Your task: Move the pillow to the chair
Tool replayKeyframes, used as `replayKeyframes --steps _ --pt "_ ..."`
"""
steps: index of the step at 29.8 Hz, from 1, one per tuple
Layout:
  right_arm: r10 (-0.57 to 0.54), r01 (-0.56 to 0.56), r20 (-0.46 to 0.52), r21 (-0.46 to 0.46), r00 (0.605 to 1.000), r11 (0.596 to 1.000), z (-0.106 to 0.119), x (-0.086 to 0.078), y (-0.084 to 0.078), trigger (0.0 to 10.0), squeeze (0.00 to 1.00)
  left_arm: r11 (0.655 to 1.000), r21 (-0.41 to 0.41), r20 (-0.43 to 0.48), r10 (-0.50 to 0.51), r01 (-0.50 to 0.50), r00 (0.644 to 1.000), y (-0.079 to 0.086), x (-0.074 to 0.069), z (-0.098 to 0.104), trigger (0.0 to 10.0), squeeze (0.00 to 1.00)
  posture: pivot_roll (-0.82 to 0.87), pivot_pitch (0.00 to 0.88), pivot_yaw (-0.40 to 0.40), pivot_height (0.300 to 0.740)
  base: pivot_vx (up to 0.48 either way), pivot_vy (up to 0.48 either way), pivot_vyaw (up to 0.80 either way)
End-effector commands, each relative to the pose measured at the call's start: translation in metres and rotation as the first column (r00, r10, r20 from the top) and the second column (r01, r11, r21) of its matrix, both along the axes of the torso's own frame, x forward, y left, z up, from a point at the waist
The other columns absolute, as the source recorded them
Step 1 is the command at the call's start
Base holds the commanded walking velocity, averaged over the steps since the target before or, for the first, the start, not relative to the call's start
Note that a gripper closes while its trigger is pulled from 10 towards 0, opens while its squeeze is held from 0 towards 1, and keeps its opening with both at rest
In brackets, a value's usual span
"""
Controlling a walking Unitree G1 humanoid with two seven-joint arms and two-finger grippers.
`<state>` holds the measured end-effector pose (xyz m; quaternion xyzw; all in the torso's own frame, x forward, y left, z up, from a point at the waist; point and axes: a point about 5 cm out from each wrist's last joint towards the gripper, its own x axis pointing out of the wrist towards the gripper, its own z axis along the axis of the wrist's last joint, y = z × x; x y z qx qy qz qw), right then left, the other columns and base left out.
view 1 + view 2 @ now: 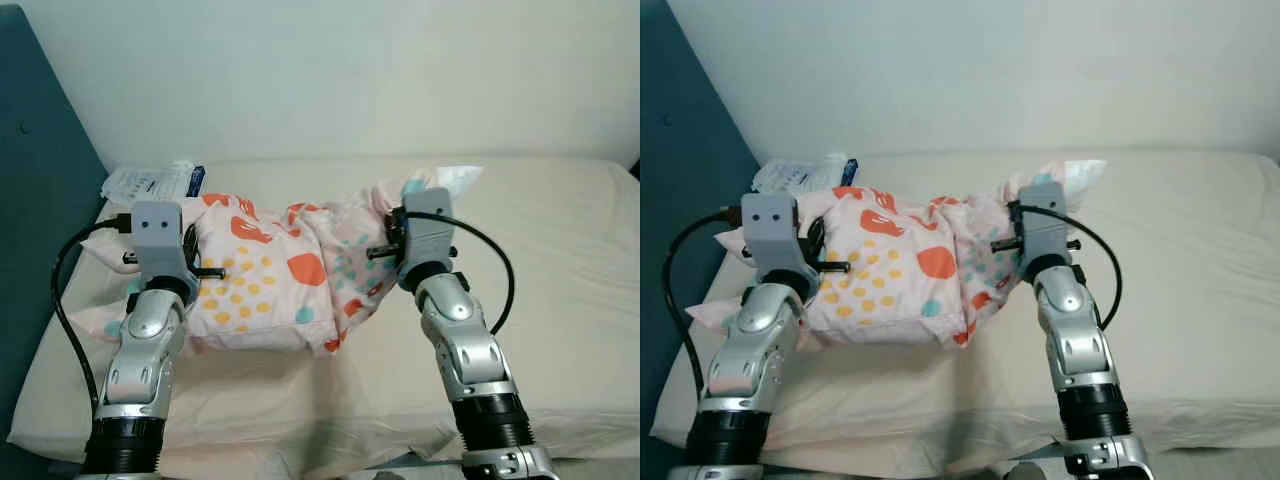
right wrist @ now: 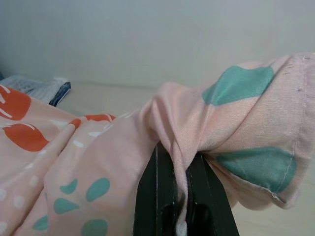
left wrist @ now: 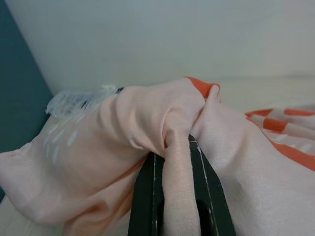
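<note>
Holding the pillow (image 1: pixel 270 280) from both ends, that's where things are at. It's a soft pink one with orange, yellow and teal blotches, held up above the bed (image 1: pixel 560 300) near the head end, bunched up in the middle between the two arms. The left gripper (image 3: pixel 174 196) has its black fingers pinched on a fold of the pillow's fabric at the left end, you can see the cloth squeezed right between them in the left wrist view. Same deal on the other side: the right gripper (image 2: pixel 179 191) is clamped on a twist of fabric at the right end, cloth wrapped up over its fingertips.

The pillow is properly off the bed, not just gathered up and resting on it.

Behind the pillow, close to the wall, there's a white plastic packet (image 1: pixel 150 182) lying on the bed next to the dark teal headboard (image 1: pixel 40 200).

So progress-wise I'd say the grab and the lift are done and that's it. No chair anywhere in sight, so the carry and the drop-off are both left to do
</note>
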<state>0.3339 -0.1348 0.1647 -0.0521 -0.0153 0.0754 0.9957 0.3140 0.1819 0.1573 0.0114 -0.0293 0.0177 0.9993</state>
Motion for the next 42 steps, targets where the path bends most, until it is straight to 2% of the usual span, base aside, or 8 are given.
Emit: replayKeyframes --steps 1,3,4,7,12,22,26,42 --pt "0.029 -0.029 0.012 0.025 1.0 0.999 0.005 0.001 0.005 10.0 0.0 1.0 0.027 0.044 -0.013 0.011 0.999 -0.003 0.0 0.006 10.0 0.0 0.01 0.015 -0.02 0.705 0.0 0.0 0.0" --pt "0.032 -0.033 0.012 0.026 0.999 0.999 0.005 0.001 0.006 10.0 0.0 1.0 0.022 0.041 -0.012 0.011 0.999 -0.003 0.0 0.006 10.0 0.0 0.01 0.014 -0.021 0.71 0.0 0.0 0.0" --pt "-0.02 0.021 0.022 -0.026 1.0 0.999 0.001 0.002 0.007 10.0 0.0 1.0 0.015 0.011 -0.012 0.012 1.0 -0.005 -0.001 0.001 10.0 0.0 0.01 0.012 -0.018 0.71 0.0 0.0 0.0" --pt "-0.025 0.025 0.0 -0.074 1.0 0.997 -0.005 0.002 0.009 10.0 0.0 1.0 0.009 -0.004 -0.03 0.03 1.0 -0.008 -0.002 -0.003 10.0 0.0 0.01 0.015 -0.016 0.71 0.0 0.0 0.0" --pt "0.002 -0.003 -0.058 -0.025 0.998 1.0 -0.016 0.0 0.01 10.0 0.0 0.999 0.012 0.002 -0.05 0.05 0.999 -0.012 -0.003 -0.007 10.0 0.0 0.01 0.019 -0.013 0.71 0.0 0.0 0.0" --pt "0.002 -0.006 -0.083 -0.05 0.997 0.999 -0.03 -0.001 0.013 10.0 0.0 0.998 0.023 -0.053 -0.052 0.053 0.997 -0.015 -0.003 -0.024 10.0 0.0 0.02 0.007 -0.021 0.71 0.0 0.0 0.0" --pt "-0.003 0.0 -0.087 -0.038 0.996 0.999 -0.033 0.0 0.013 10.0 0.0 0.996 0.06 -0.087 -0.062 0.068 0.994 -0.016 -0.004 -0.03 10.0 0.0 0.03 0.0 -0.006 0.71 0.0 0.0 0.0" --pt "-0.033 0.033 -0.077 0.006 0.996 0.999 -0.034 -0.001 0.011 10.0 0.0 0.994 0.072 -0.083 -0.079 0.086 0.993 -0.019 0.001 -0.029 10.0 0.0 0.03 0.0 0.021 0.71 0.0 0.0 0.0"
